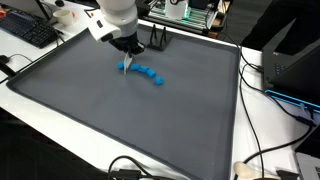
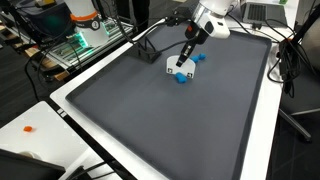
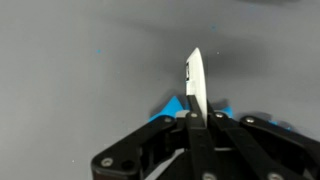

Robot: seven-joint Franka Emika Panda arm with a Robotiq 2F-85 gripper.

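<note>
Wrist view gives the clearest warning, though the largest thing comes first. The mat (image 1: 100, 120) is a broad, dark grey, matte sheet with a bordered edge. It looks soft and grippy, so anything pressed into it would likely drag rather than slide.

Next, the gripper (image 3: 192, 118) has black, hard-edged fingers set narrow, pinching a white slip (image 3: 194, 80) by its upper part. I judge that hold thin: a knock against the mat could pivot the white slip or pull it free.

The blue pieces (image 1: 152, 75) lie on the mat in a short curved row, just beside and partly under the gripper. They look like small, cut lumps of soft modelling dough, light enough to scatter if the fingers brush them.

The white slip is flat, stiff-looking and rounded at the top, seen edge-on. Whether it touches the blue pieces I cannot tell.
</note>
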